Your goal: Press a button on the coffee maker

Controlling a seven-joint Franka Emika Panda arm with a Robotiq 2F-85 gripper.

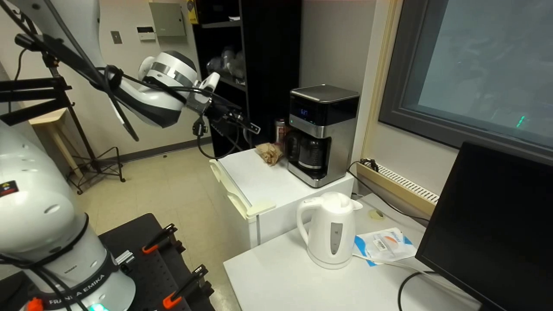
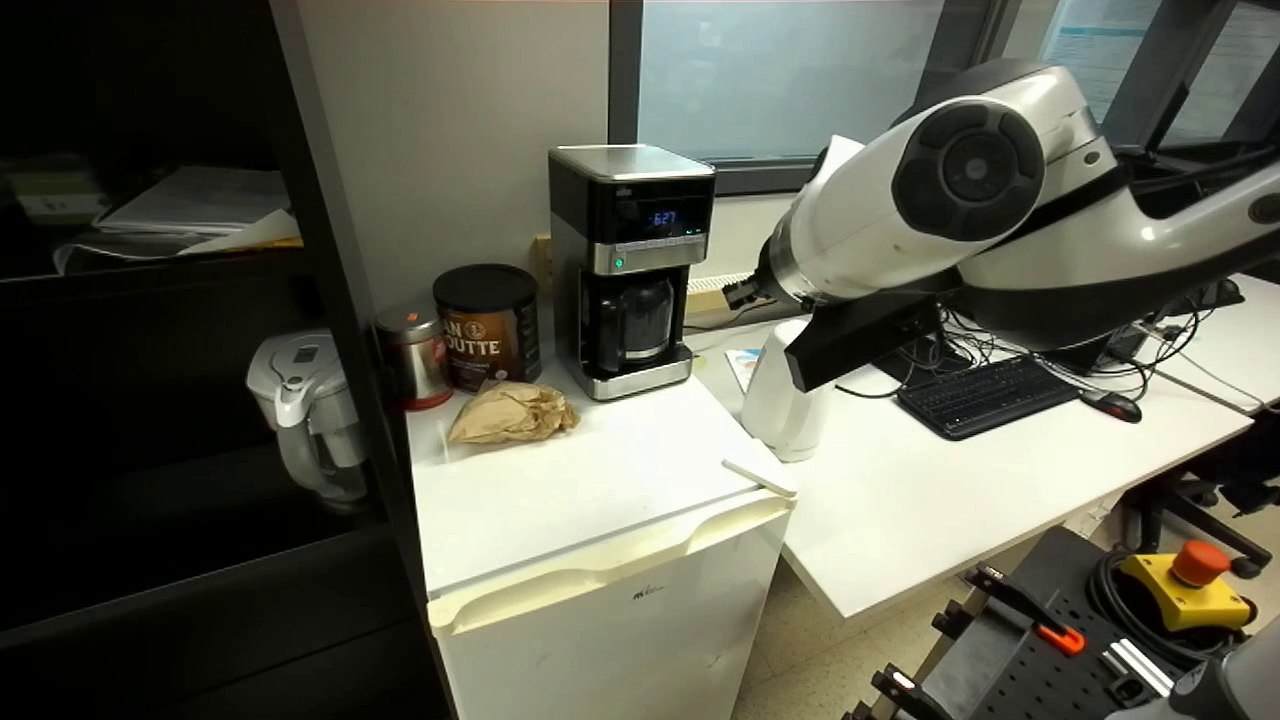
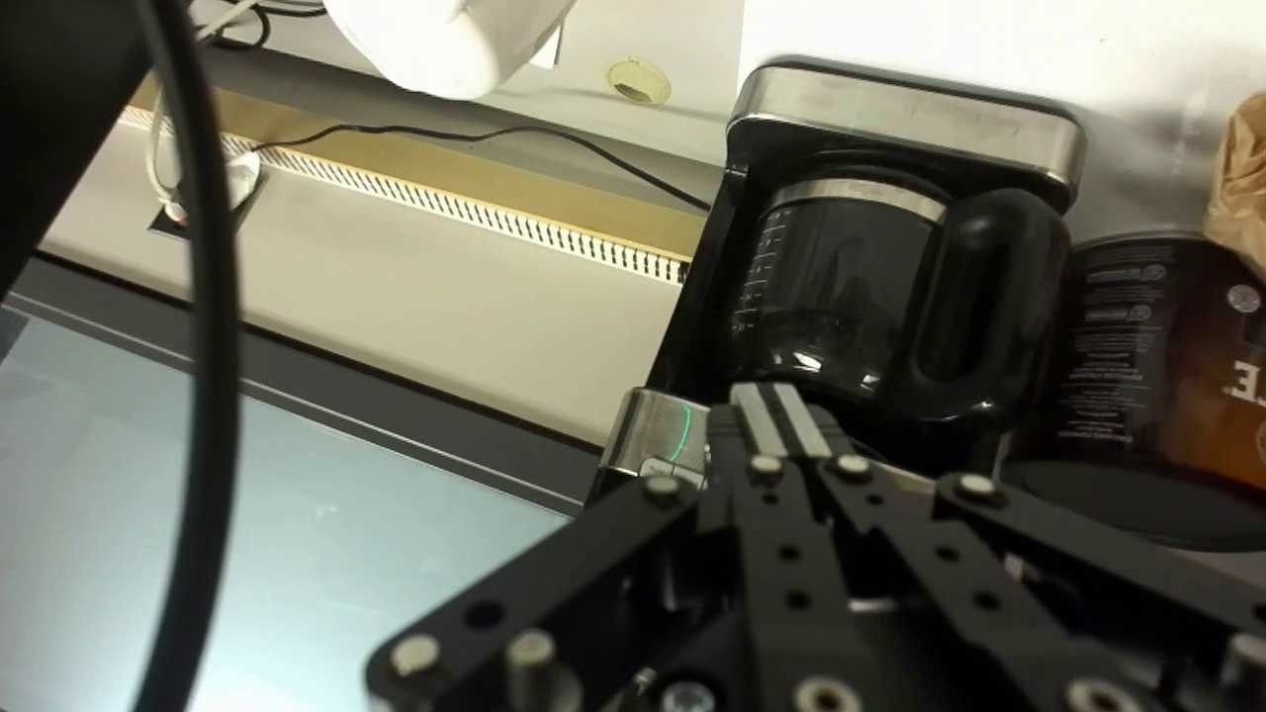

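Observation:
The black and silver coffee maker [image 1: 343, 147] stands upright on a white fridge top, with a dark carafe inside; it also shows in an exterior view [image 2: 573, 290] and the wrist view [image 3: 910, 114]. Its display is lit. A silvery button band [image 2: 650, 255] with a green light runs below the display. My gripper [image 1: 255, 128] is shut and empty, in the air in front of the machine with a gap between them. In the wrist view the fingertips [image 3: 781, 420] overlap the band, hiding most of it and its buttons. The gripper also shows in an exterior view [image 2: 740, 292].
A white kettle [image 1: 330, 237] stands on the desk beside the fridge [image 2: 600, 640]. A crumpled paper bag [image 2: 513, 412], a coffee tin [image 2: 488, 330] and a metal canister [image 2: 415, 355] are beside the machine. A black shelf [image 1: 272, 52] and a monitor [image 1: 497, 224] flank the area.

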